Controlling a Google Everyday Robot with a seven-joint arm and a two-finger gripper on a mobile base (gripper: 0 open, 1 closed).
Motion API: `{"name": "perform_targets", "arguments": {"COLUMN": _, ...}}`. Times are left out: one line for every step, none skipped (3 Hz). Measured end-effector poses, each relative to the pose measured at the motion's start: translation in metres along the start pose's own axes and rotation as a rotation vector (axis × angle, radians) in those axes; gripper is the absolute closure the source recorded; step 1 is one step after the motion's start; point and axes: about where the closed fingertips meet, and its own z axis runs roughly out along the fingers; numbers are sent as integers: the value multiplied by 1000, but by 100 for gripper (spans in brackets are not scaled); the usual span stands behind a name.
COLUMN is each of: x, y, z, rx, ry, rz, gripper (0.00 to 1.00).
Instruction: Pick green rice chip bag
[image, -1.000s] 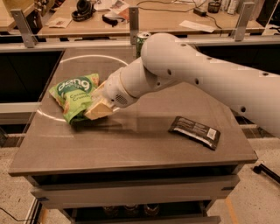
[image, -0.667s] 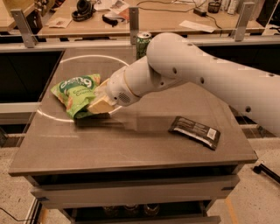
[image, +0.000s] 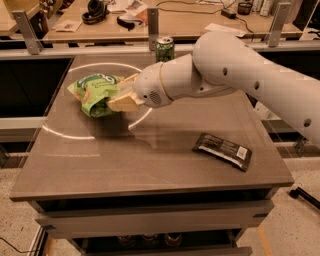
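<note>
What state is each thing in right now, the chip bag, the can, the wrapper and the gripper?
Crinkly bright green rice chip bag: crumpled, pinched at its right edge by the gripper.
Two-finger gripper: over the left rear of the grey table, jaws closed on the bag.
Green drink can: upright at the far edge, untouched.
Flat black wrapper: lying flat, front right, untouched.

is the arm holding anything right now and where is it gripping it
The gripper holds the green chip bag, its fingers pinching the bag's edge nearest the arm.
</note>
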Motion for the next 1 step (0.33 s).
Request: {"name": "perform_targets", "arguments": {"x": 0, "y": 0, "z": 0, "rx": 0, "ry": 0, "rz": 0, "gripper": 100}}
